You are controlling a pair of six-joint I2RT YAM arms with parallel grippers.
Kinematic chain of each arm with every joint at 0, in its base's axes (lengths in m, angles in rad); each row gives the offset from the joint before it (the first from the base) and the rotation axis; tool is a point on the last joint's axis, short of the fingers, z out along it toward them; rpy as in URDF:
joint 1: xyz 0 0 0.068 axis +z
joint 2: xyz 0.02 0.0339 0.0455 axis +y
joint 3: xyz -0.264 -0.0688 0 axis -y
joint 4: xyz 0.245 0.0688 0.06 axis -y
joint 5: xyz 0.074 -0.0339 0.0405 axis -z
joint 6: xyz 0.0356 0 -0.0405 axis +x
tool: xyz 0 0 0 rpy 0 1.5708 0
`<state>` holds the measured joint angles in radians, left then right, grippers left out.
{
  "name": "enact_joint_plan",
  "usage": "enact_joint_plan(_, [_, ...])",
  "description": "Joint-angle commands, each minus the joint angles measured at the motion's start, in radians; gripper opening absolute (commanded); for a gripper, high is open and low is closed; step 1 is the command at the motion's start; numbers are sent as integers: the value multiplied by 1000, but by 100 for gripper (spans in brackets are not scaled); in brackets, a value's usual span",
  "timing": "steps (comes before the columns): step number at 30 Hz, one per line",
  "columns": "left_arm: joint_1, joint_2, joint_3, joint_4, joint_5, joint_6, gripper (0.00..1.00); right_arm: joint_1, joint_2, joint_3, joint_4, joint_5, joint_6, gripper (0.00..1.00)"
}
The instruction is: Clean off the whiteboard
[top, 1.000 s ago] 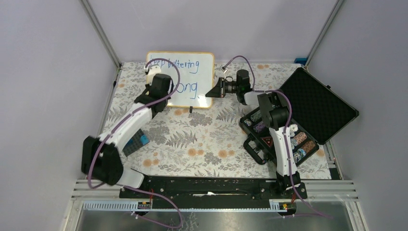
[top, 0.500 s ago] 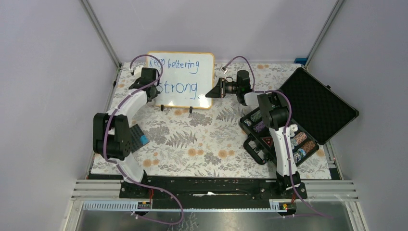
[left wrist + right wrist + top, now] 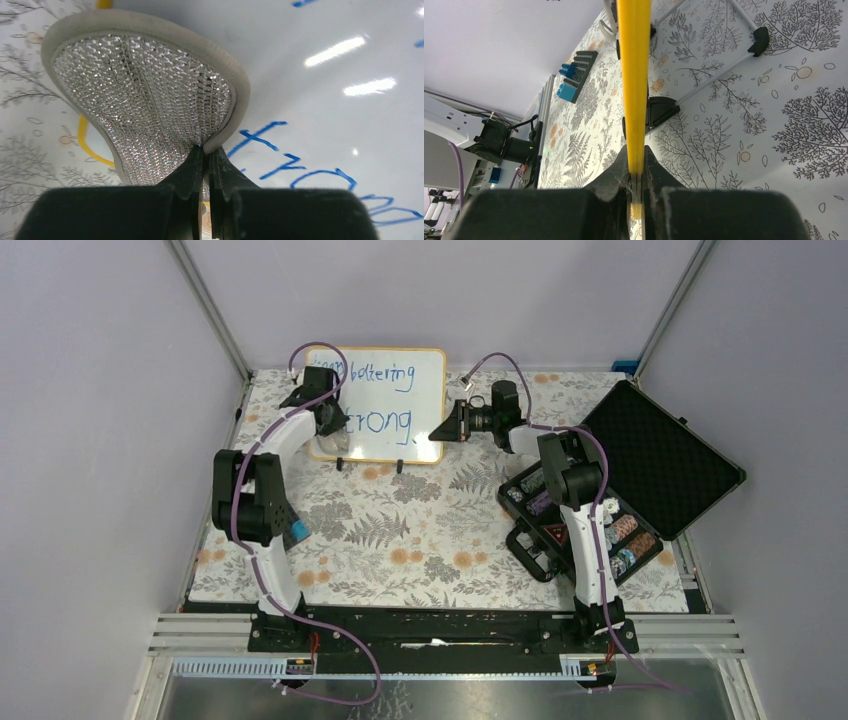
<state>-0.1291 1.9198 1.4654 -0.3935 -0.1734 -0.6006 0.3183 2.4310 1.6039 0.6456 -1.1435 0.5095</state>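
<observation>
The whiteboard (image 3: 385, 410) stands on two black feet at the back of the table, with an orange-yellow frame and blue handwriting. My left gripper (image 3: 335, 423) is shut on a silvery grey-rimmed pad (image 3: 145, 100) pressed against the board's left part, next to the blue letters (image 3: 280, 155). My right gripper (image 3: 440, 430) is shut on the board's right yellow edge (image 3: 634, 75) and holds it. In the right wrist view the black feet (image 3: 659, 112) rest on the floral cloth.
An open black foam-lined case (image 3: 620, 480) with several small items lies at the right. A black and blue block (image 3: 290, 528) lies at the left, behind the left arm. The floral cloth (image 3: 420, 530) covers the table.
My left arm has swung from the board's lower left lettering to its left edge and back onto the lettering. The "S" of the lower word is now covered or wiped. The right gripper has stayed put.
</observation>
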Motion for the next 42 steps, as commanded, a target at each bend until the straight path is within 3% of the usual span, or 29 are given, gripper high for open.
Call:
enact_joint_plan(1, [-97,45,27,212,306,-41,0,35,-44,17,-212,-40,-97,0])
enact_joint_plan(7, [-188,37,-6,332,480,-54,0,37,-51,10,-210,-45,-103,0])
enact_joint_plan(11, [-217,73,58,279,513,15,0,36,-69,-12,-186,-41,-99,0])
enact_joint_plan(15, [-136,115,58,236,544,-37,0,36,-66,-14,-179,-39,-95,0])
enact_joint_plan(24, [106,-9,-41,266,480,-107,0,36,-64,-14,-181,-35,-95,0])
enact_joint_plan(32, [298,79,16,242,539,-93,0,36,-63,-13,-181,-32,-97,0])
enact_joint_plan(37, [300,66,8,284,564,-81,0,36,-65,-13,-181,-32,-97,0])
enact_joint_plan(42, [213,42,32,287,548,-2,0,36,-63,-12,-180,-32,-97,0])
